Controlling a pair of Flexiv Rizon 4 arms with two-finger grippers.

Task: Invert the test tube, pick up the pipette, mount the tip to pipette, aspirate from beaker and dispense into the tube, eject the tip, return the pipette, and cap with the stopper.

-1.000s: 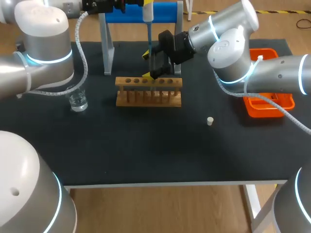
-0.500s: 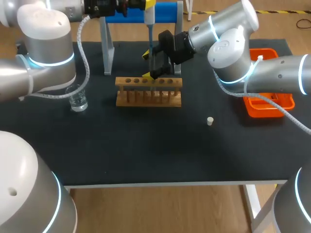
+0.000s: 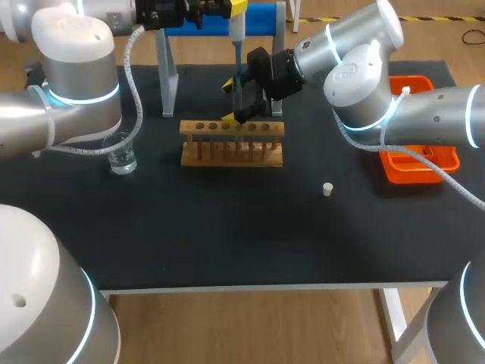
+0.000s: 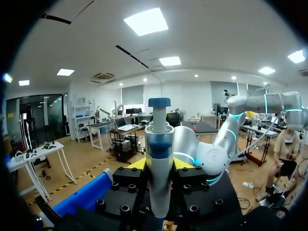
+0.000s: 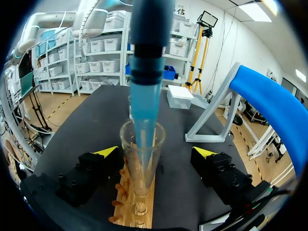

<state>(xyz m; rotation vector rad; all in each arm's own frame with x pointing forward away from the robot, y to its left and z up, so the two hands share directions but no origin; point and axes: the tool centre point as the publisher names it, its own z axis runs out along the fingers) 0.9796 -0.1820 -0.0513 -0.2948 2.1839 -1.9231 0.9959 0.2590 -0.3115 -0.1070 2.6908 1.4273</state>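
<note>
The test tube [image 5: 142,159] stands upright at the wooden rack [image 3: 231,144], its base hard to make out, with the pipette [image 4: 159,139] sinking its blue tip [image 5: 143,115] into the tube's mouth. The left gripper [image 4: 159,164] clamps the pipette. The right gripper [image 5: 155,151] is open and does not grip the tube. The stopper [image 3: 327,189] lies at the rack's four o'clock and the beaker [image 3: 121,158] at nine.

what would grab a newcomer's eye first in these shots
The pipette, held upright in the left gripper at the table's back, dips its blue tip into the clear test tube at the wooden rack. An orange tray sits at the table's right edge.
</note>
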